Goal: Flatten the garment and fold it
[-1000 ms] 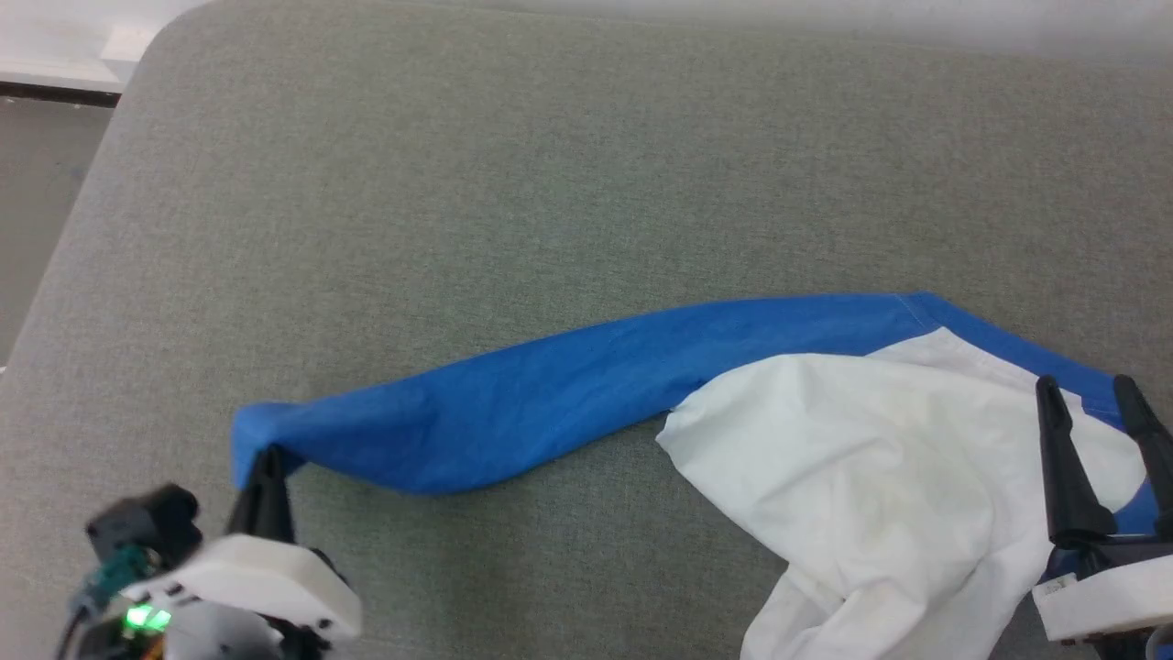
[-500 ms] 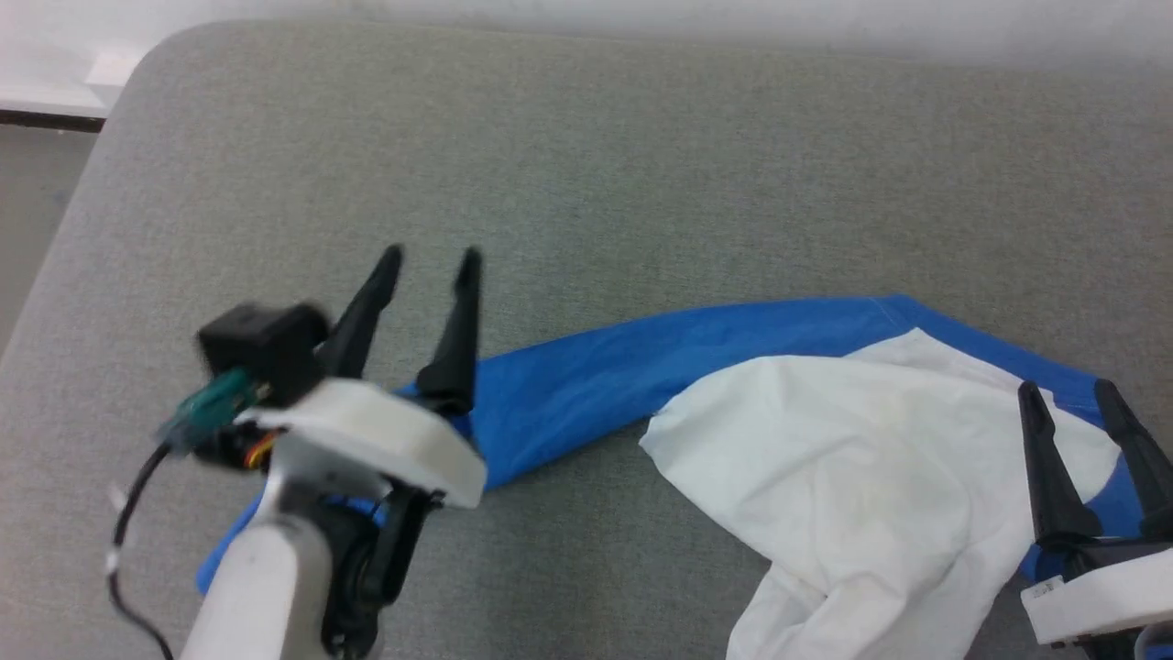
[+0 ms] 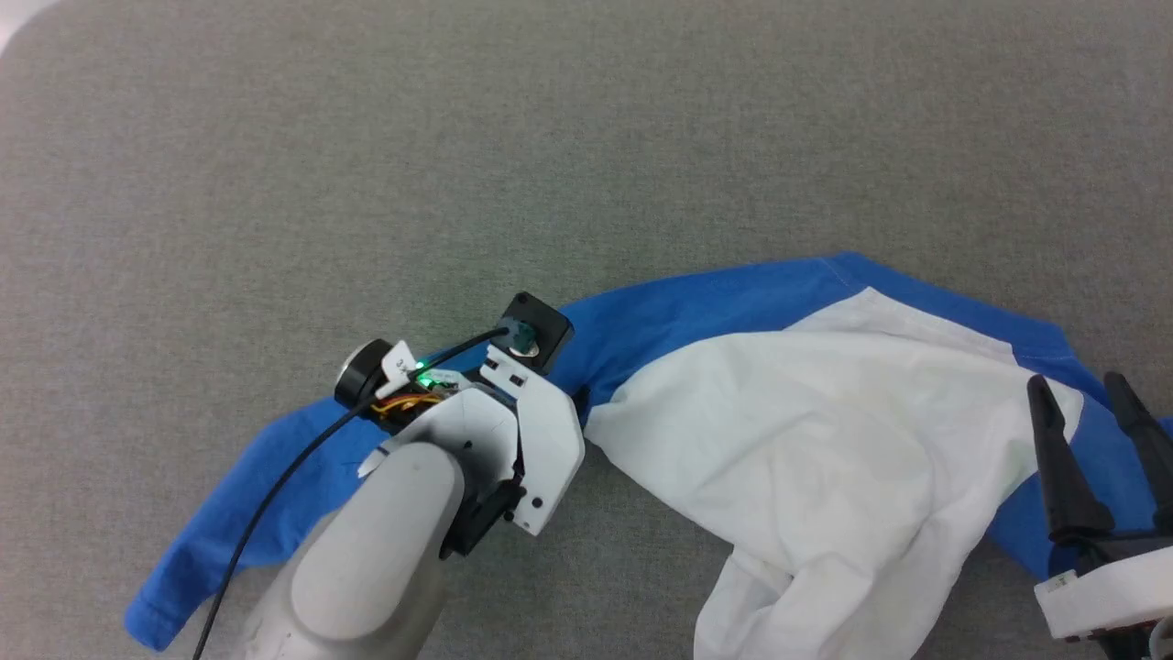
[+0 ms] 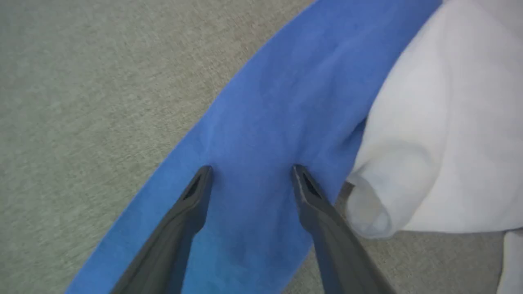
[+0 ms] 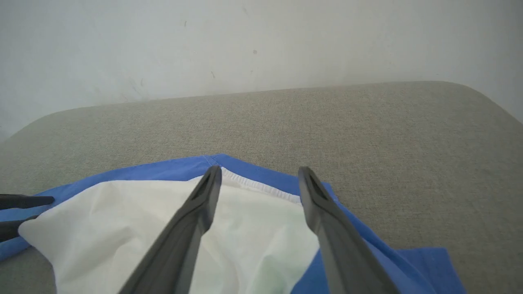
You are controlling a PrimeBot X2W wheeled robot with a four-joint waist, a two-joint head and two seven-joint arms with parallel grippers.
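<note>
The garment lies crumpled on the grey padded surface [image 3: 586,137]: its white body [image 3: 825,449] is bunched at the right, and one blue sleeve [image 3: 229,513] stretches to the lower left. My left wrist [image 3: 513,431] points down over that sleeve, hiding the fingers from the head view. In the left wrist view my left gripper [image 4: 251,169] is open just above the blue sleeve [image 4: 286,81], holding nothing, with the white body's rolled edge [image 4: 429,143] beside its right finger. My right gripper [image 3: 1079,385] stands open over the garment's right edge. Its open fingers frame the white cloth [image 5: 163,228].
A pale wall [image 5: 261,41] rises behind the surface's rounded far edge. Bare grey padding [image 5: 408,143] spreads beyond and to the right of the garment. Two dark fingers of the other arm [image 5: 20,202] show at the left edge of the right wrist view.
My left gripper let go of the sleeve's end and opened. It moved right along the sleeve and now points down near the white body. The head camera has shifted. The right gripper moved only a little.
</note>
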